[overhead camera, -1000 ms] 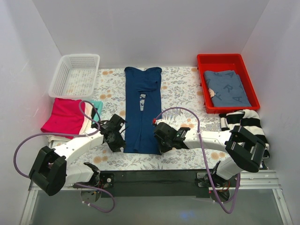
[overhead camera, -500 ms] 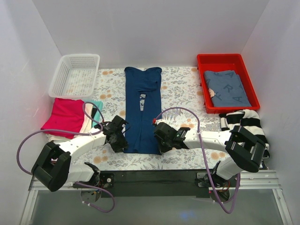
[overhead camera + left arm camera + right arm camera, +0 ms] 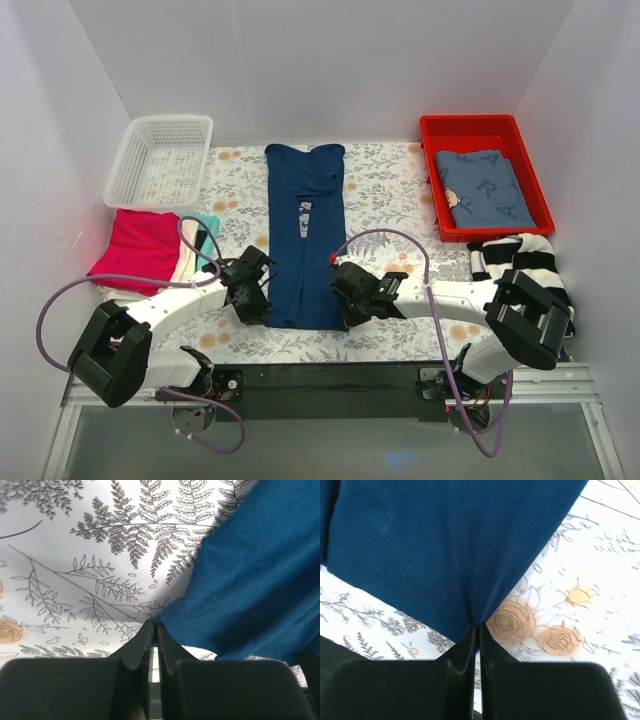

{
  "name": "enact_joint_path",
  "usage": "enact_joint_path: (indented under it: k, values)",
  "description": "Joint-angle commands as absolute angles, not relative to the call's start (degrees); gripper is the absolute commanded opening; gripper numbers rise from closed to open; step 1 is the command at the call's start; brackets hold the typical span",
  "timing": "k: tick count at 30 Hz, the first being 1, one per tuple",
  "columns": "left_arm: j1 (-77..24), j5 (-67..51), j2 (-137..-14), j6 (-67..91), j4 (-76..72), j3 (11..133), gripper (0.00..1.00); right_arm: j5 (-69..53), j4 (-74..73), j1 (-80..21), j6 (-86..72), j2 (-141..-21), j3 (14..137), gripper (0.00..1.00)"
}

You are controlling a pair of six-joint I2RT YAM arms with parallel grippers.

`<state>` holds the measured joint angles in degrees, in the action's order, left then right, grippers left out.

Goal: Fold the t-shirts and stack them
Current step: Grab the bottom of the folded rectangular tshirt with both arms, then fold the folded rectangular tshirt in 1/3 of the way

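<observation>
Only large letters on grey-blue tee (image 3: pixel 487 188).

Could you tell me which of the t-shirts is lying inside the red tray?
The folded grey-blue t-shirt with pale lettering; the others lie outside the red tray.

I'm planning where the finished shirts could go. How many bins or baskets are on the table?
2. A white mesh basket sits at the far left corner. A red tray at the far right holds a folded grey-blue shirt. No others show, and nothing seems to hide one.
</observation>
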<state>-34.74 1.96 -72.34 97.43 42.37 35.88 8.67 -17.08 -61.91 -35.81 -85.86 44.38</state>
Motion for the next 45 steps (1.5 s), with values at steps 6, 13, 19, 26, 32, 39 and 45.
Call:
enact_joint_path:
  k: [6,13,19,26,32,39,45]
  values:
    - [-35.2,10.9,-63.6,100.2,51.9,40.9,0.0,14.3,-26.6,-62.1,-36.0,-76.2,42.4,0.01]
    - [-35.4,13.4,-68.1,99.1,49.8,47.9,0.0,19.1,-26.8,-61.9,-32.3,-76.5,49.5,0.01]
    - [-35.4,19.6,-77.8,98.4,48.2,59.2,0.0,22.4,-26.5,-56.4,-26.9,-82.4,57.2,0.01]
    - [-34.5,26.0,-92.4,89.9,46.5,75.5,0.0,20.9,-24.6,-47.2,-17.7,-93.1,70.9,0.01]
    - [-30.1,27.2,-107.6,82.3,45.1,90.6,0.0,18.7,-24.4,-40.6,-13.5,-104.6,85.6,0.01]
    - [-23.1,25.0,-118.9,77.0,44.1,104.0,0.0,13.2,-25.1,-35.0,-12.0,-116.3,99.7,0.01]
    - [-20.5,22.0,-125.8,75.3,44.4,109.4,0.0,9.1,-26.4,-32.1,-12.5,-124.4,106.3,0.01]
